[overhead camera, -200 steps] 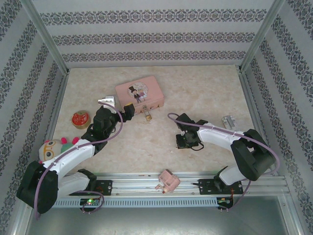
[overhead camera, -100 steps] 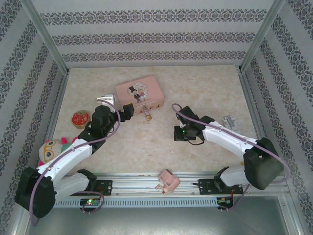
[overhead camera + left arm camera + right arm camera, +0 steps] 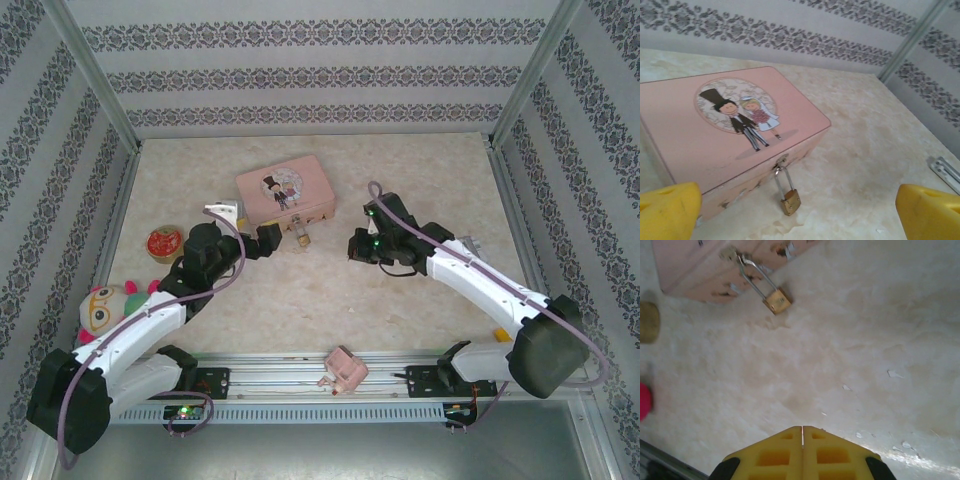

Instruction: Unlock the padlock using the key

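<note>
The small brass padlock (image 3: 301,238) hangs by its silver shackle from the clasp of the pink tin (image 3: 285,192) and rests on the table in front of it. My left gripper (image 3: 268,238) stands open just left of the padlock (image 3: 790,201), its yellow fingers (image 3: 667,210) wide apart above the table, touching nothing. My right gripper (image 3: 355,248) hovers right of the padlock (image 3: 777,300), shut, with its yellow pads (image 3: 785,455) pressed together. The key is hidden; only a thin pale line shows in the seam between the pads.
A red round object (image 3: 163,243) and a plush toy (image 3: 100,305) lie at the left. A small metal piece (image 3: 468,247) sits at the right. A pink object (image 3: 343,368) rests on the front rail. The enclosure's patterned walls surround the table.
My right gripper has risen from the table and swung left and farther out, toward the padlock. My left gripper has shifted a little nearer the padlock, still open.
</note>
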Robot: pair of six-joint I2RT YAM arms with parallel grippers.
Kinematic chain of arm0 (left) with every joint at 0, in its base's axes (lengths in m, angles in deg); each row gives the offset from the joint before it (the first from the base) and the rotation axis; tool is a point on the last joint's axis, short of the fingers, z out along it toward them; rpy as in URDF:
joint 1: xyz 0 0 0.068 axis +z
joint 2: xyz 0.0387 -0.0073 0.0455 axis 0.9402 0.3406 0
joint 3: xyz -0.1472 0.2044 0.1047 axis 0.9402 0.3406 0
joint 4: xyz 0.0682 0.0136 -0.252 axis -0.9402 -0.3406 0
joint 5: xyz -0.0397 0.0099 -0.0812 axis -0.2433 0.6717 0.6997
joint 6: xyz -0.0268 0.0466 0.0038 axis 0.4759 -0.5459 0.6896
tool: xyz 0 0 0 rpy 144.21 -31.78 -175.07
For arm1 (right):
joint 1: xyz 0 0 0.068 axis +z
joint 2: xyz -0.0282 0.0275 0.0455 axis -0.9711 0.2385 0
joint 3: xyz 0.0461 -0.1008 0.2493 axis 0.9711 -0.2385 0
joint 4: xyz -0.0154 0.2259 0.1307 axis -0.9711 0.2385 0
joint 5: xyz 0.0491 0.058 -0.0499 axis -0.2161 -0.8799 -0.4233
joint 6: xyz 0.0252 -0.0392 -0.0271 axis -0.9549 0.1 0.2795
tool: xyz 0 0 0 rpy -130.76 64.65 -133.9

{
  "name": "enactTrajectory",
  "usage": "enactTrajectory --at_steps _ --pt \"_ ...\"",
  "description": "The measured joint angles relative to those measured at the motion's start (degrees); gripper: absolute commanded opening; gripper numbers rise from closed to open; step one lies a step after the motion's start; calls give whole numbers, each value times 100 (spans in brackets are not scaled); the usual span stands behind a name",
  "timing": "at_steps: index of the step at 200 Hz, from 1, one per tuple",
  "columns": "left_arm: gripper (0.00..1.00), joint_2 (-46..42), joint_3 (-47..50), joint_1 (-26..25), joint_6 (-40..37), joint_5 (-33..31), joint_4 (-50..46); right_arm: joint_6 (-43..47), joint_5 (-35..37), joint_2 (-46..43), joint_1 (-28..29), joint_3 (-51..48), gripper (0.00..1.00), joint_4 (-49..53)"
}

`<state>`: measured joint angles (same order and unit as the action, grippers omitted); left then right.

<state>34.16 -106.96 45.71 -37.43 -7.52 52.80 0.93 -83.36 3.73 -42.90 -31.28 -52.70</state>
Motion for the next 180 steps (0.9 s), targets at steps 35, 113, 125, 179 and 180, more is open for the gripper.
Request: enactTrajectory --at_steps 35,113,125,179,180 --pt "97 153 431 0 -321 625 966 -468 -105 -214 -94 33 0 -376" --pt "88 1119 459 -507 -1182 1864 2472 -1263 -723 -107 -94 199 0 -1910" --pt "85 1298 448 -586 -1311 1939 2618 -1364 -837 -42 -94 223 0 -2140" --pt "76 1919 221 -678 -1639 2087 3136 -1591 -1152 188 -46 332 0 -2688" --pt "76 1928 214 -678 -1639 2085 3152 -1593 -1158 190 -42 332 0 -2693"
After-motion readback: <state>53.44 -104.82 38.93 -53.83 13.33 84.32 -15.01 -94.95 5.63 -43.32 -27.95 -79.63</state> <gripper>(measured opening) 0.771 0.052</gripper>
